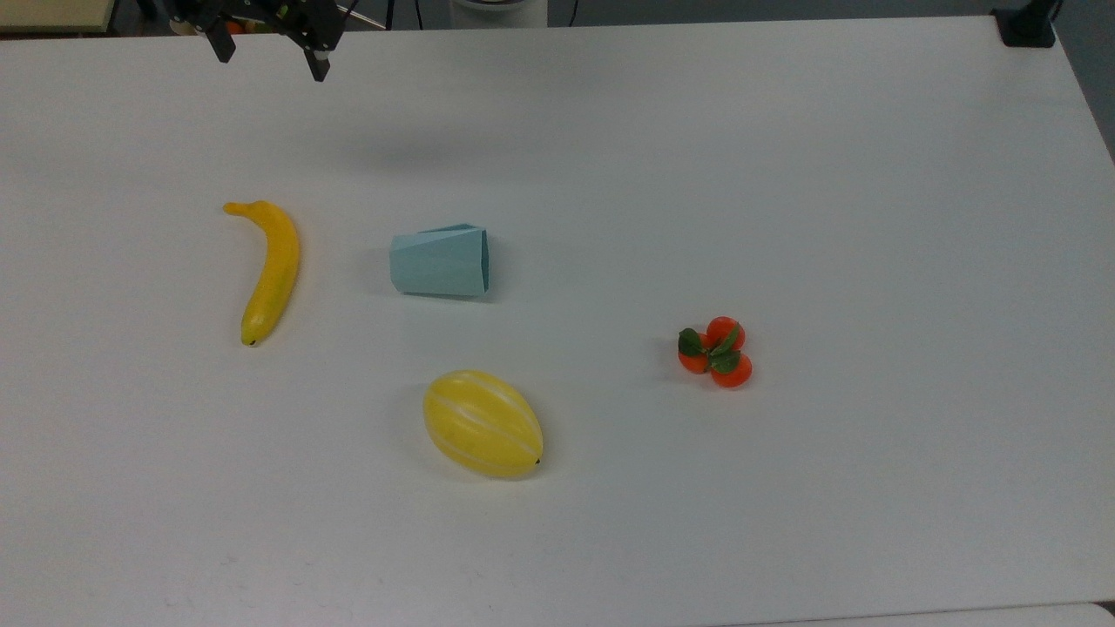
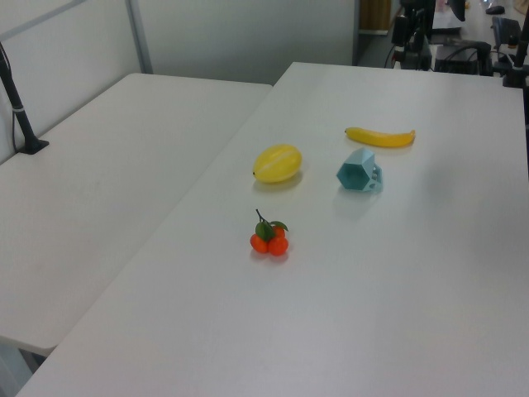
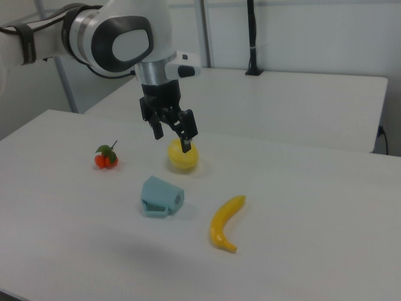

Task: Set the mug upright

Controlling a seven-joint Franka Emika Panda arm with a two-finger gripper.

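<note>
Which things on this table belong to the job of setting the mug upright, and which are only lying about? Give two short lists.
Belongs to the job:
the mug, lying on its side
the gripper, open, above the table

Only lying about:
the banana
the yellow melon
the cluster of small oranges

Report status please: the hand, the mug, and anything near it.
Hand open, high above the table, holding nothing. Mug on its side, untouched. Banana and melon lie close by, both apart from it.
</note>
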